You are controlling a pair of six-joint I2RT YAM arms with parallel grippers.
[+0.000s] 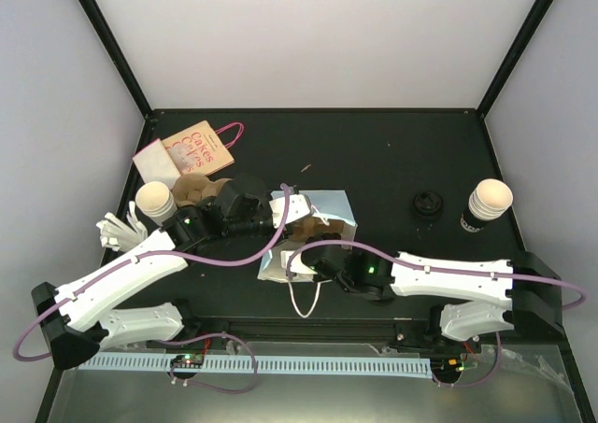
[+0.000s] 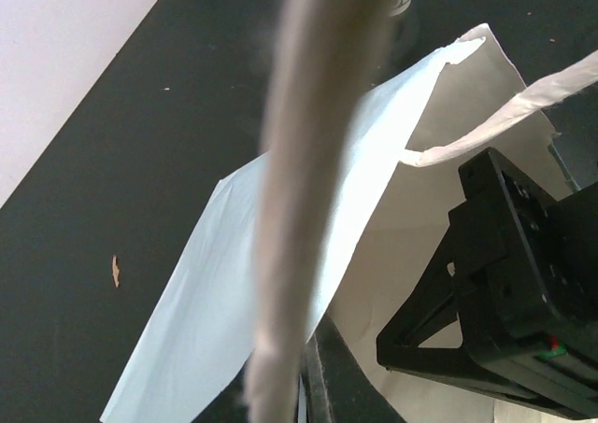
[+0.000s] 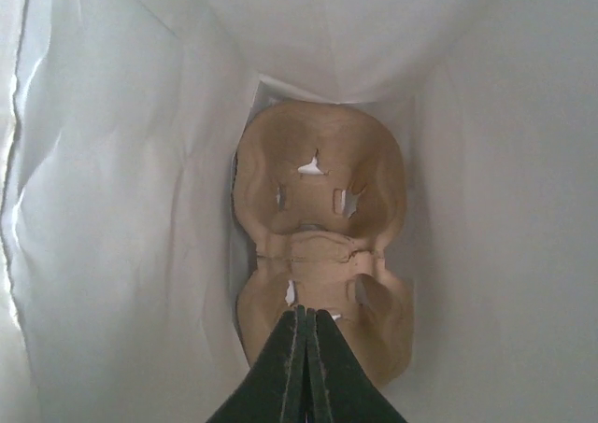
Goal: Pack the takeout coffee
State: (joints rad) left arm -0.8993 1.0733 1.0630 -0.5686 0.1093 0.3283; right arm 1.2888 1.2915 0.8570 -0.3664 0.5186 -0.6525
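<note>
A white paper bag [image 1: 322, 213] lies in the middle of the table, its mouth held apart. My left gripper [image 2: 304, 400] is shut on the rim of the bag's side wall; the twisted paper handle [image 2: 313, 143] runs up blurred in front of the lens. My right gripper [image 3: 306, 318] reaches deep inside the bag and is shut, its tips over the near end of a brown pulp cup carrier [image 3: 322, 227] resting at the bag's bottom. A stack of paper coffee cups [image 1: 155, 201] stands at the left and another stack [image 1: 489, 202] at the right. A black lid [image 1: 428, 204] lies beside the right stack.
A tan printed bag with pink handles [image 1: 192, 150] lies at the back left, with more brown cardboard [image 1: 199, 191] next to it. White cutlery [image 1: 117, 229] lies at the left edge. The bag's other handle [image 1: 301, 300] loops toward the near edge.
</note>
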